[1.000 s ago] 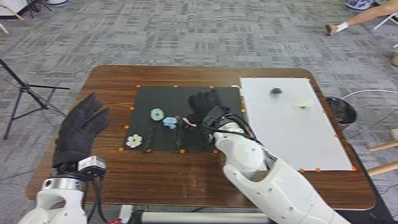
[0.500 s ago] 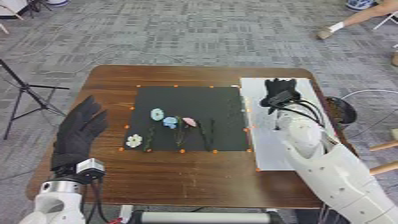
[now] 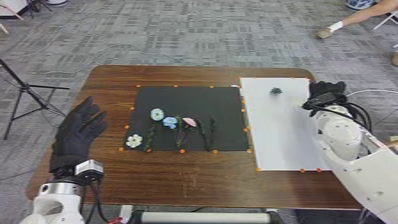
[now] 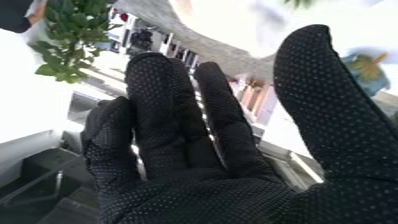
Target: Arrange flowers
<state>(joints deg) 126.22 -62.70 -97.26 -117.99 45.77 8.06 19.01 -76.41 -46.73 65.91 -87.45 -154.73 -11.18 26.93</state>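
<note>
Left arm (image 3: 60, 204) and right arm (image 3: 360, 167): glossy white, rounded shells, small dark marks. Left robot hand (image 3: 76, 135): black fabric glove, small white box (image 3: 90, 166) at wrist, dark cables (image 3: 91, 196) below. Right robot hand (image 3: 328, 90): matching black glove, tiny pale dots across palm and fingers (image 4: 161, 120); black cables (image 3: 362, 116) looping beside wrist.

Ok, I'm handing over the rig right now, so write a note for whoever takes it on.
Left hand: open, at the table's left side.
Right hand: open and empty, off the far right part of the white sheet.
Things: pale flower, blue flower, pink flower, white flower and green stems lie on the black mat; a small dark green piece sits on the white sheet.
Done: pink is set beside blue.
Left: probably that green piece; I can't tell whether the layout is final.
</note>
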